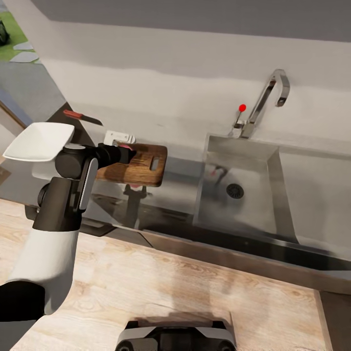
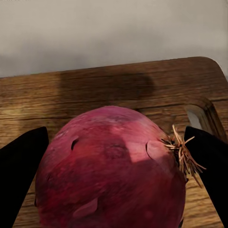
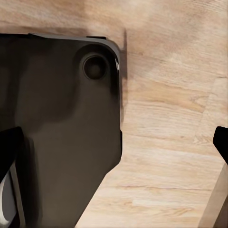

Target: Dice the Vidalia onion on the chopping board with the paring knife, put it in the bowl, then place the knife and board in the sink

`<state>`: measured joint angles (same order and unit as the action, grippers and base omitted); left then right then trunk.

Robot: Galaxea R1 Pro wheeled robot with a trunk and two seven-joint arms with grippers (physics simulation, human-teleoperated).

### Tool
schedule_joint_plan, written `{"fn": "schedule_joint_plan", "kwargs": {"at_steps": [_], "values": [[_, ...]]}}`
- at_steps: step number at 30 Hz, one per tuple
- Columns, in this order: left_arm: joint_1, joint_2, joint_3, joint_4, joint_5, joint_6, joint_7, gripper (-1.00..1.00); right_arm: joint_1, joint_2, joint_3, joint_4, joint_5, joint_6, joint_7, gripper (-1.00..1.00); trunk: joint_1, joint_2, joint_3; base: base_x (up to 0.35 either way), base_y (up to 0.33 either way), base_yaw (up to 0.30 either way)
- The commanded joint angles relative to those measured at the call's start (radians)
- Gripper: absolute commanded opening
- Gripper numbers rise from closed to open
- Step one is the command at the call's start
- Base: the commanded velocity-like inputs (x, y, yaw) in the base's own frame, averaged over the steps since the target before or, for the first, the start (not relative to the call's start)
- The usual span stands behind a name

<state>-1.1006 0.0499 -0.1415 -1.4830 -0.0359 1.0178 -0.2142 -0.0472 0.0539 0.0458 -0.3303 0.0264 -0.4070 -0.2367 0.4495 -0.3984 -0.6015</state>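
The Vidalia onion, a dark red bulb with a dry root tuft, sits between the two black fingers of my left gripper, which is shut on it. It hangs just over the brown chopping board, near its slot handle. From the head view, my left gripper holds the onion at the far edge of the chopping board. The paring knife with its red handle lies on the countertop behind the white bowl. The sink is to the right. My right gripper is open over the floor.
A grey tap with a red knob stands behind the sink. The wall runs close behind the board. The robot's dark base and the wooden floor show in the right wrist view.
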Motion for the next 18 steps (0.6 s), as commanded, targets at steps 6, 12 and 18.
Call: {"fn": "schedule_joint_plan", "kwargs": {"at_steps": [6,12,18], "values": [[-0.001,0.001,-0.001,-0.003,-0.004,0.004,-0.004,-1.00,0.000,0.000,0.006,0.000,0.003,-0.001,-0.009,1.00,0.000,-0.002,-0.004,0.030,0.000,0.000],[-0.001,0.001,-0.001,-0.006,-0.004,0.004,-0.004,-1.00,0.000,0.000,0.006,0.000,0.003,-0.001,-0.009,1.00,0.000,-0.002,-0.004,0.024,0.000,0.000],[-0.001,0.001,-0.001,-0.006,-0.004,0.004,-0.004,-1.00,0.000,0.000,0.007,0.000,0.003,-0.001,-0.009,1.00,0.000,-0.002,-0.004,0.031,0.000,0.000]]}}
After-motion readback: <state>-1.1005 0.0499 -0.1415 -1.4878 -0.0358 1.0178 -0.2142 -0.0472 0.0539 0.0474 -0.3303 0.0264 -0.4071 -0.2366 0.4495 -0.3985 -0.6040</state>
